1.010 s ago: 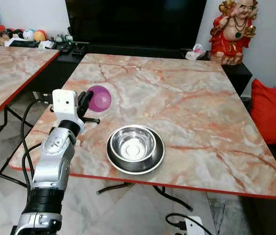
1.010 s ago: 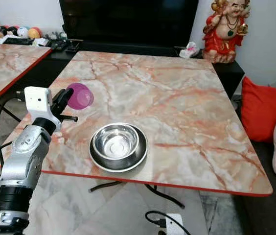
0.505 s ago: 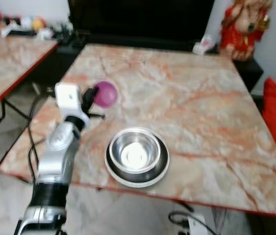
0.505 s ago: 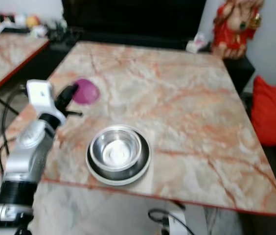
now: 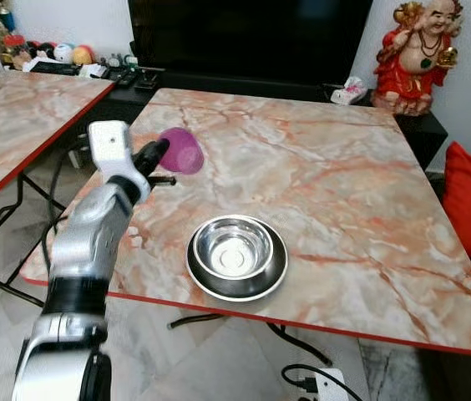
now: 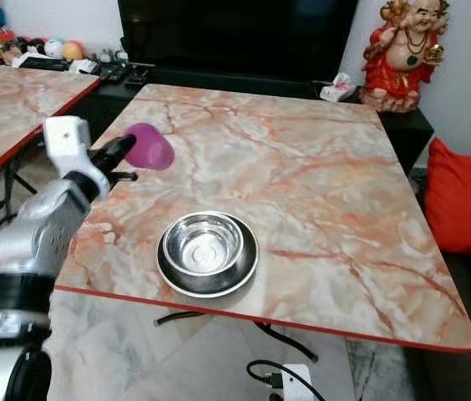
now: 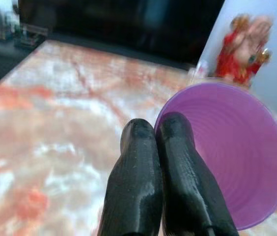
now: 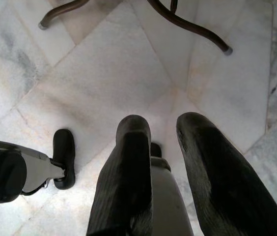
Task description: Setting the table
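Over the marble table's (image 5: 327,184) left part, pinched at its rim by the left gripper (image 5: 154,153): a purple ribbed plastic cup (image 5: 181,151), tilted, not yet set down. Already laid near the front edge: a shiny steel bowl (image 5: 235,247) on a dark round plate (image 5: 279,269). Hanging idle above the floor: right gripper (image 8: 165,147), fingers spread.

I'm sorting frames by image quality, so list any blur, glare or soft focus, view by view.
Eye views: sharp, with glare inside the steel bowl. Left wrist view: the left claw and purple cup are fairly crisp, while the table and red statue behind are soft. Right wrist view: evenly lit floor, no blur.
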{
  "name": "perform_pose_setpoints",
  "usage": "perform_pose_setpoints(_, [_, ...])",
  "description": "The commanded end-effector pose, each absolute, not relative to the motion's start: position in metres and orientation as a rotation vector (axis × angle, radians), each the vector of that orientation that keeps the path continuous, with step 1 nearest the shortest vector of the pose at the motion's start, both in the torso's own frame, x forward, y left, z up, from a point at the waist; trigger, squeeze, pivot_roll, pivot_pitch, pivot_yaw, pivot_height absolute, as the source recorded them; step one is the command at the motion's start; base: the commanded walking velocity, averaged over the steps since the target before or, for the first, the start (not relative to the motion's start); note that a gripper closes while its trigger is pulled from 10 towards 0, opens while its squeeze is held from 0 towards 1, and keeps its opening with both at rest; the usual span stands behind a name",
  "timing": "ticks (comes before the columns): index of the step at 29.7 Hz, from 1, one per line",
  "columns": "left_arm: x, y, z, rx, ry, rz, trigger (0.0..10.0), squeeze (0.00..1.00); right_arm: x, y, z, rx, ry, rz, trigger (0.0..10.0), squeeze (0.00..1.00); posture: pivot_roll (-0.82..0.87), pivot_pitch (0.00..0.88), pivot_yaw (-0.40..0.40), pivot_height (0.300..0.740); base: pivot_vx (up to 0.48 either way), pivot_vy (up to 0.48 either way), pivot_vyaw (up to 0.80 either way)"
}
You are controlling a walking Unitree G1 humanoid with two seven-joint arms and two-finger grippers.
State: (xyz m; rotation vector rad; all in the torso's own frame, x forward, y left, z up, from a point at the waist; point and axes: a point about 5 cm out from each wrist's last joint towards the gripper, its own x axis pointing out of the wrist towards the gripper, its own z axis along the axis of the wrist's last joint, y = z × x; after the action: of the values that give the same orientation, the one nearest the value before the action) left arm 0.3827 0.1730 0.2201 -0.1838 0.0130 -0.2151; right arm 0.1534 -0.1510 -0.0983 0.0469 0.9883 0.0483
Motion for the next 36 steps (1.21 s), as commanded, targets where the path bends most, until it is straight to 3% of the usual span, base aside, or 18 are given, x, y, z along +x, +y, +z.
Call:
perform_pose_setpoints(1, [0.39, 0.181, 0.219, -0.161, 0.071, -0.155, 10.0, 0.0, 0.152, -0.152, -0.099, 0.049, 0.996, 0.036, 10.0, 0.0, 0.14, 0.011, -0.036, 0.74, 0.0, 0.0, 0.0])
perform_pose_setpoints(12, [0.404, 0.175, 0.203, -0.128, 0.289, -0.084, 10.0, 0.0, 0.153, -0.145, -0.099, 0.06, 0.992, 0.035, 10.0, 0.0, 0.14, 0.015, -0.029, 0.74, 0.0, 0.0, 0.0])
perform_pose_setpoints(36, [0.401, 0.171, 0.188, -0.118, 0.394, -0.114, 10.0, 0.0, 0.15, -0.151, -0.1, 0.058, 1.002, 0.03, 10.0, 0.0, 0.15, 0.021, -0.025, 0.74, 0.0, 0.0, 0.0])
